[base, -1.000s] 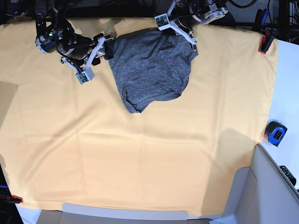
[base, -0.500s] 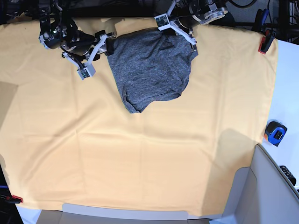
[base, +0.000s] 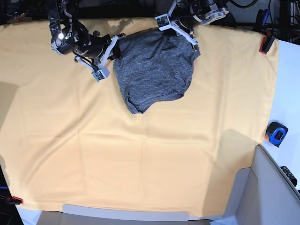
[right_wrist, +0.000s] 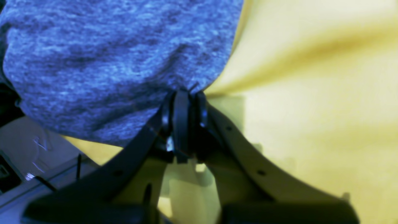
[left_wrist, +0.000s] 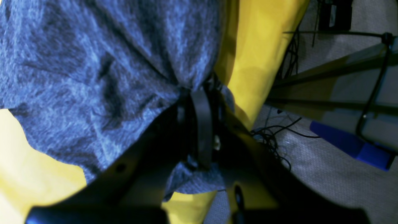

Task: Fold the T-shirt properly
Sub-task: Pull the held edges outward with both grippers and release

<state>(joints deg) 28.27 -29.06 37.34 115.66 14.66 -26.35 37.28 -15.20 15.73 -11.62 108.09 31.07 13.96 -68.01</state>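
We pinch the T-shirt (base: 154,68) in both hands, left hand (left_wrist: 199,102) and right hand (right_wrist: 183,96); the left holds still while the right closes.

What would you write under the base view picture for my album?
Two robot claws, right claw and left claw, pinch opposite edges of a crumpled grey T-shirt on a yellow-orange table cloth.
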